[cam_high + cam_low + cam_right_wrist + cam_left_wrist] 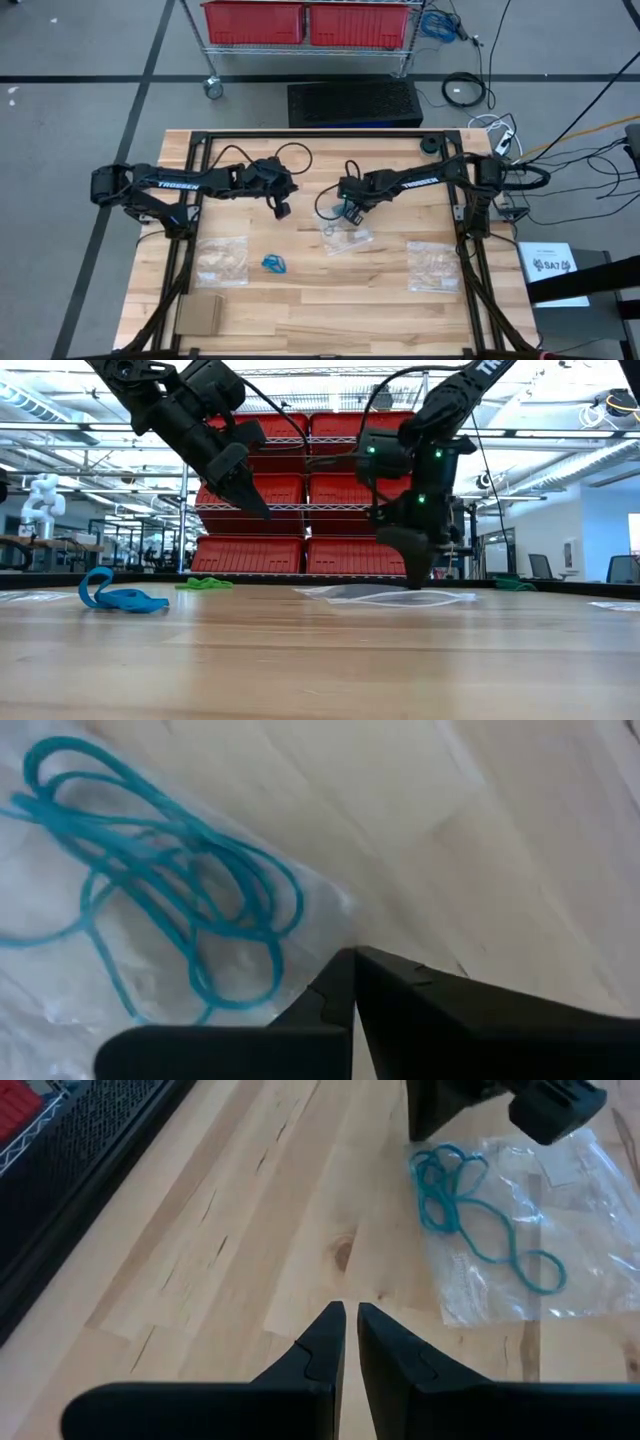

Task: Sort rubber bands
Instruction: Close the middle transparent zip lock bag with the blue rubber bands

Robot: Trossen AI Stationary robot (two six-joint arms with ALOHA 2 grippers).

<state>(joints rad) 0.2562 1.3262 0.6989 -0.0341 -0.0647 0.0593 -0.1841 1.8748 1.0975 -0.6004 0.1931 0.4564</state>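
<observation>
Right hand, fingers together and empty, down at the tabletop on the clear bag, just beside the teal rubber bands. Left hand, tips nearly together, raised and farther off. Bright blue rubber bands apart, nearer the tabletop's front edge.

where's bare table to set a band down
Bare wood runs along the near edge, between the cardboard piece and the right clear bag. It is crowded mid-table: the right gripper at the teal bands on the middle bag, the left gripper beside.
</observation>
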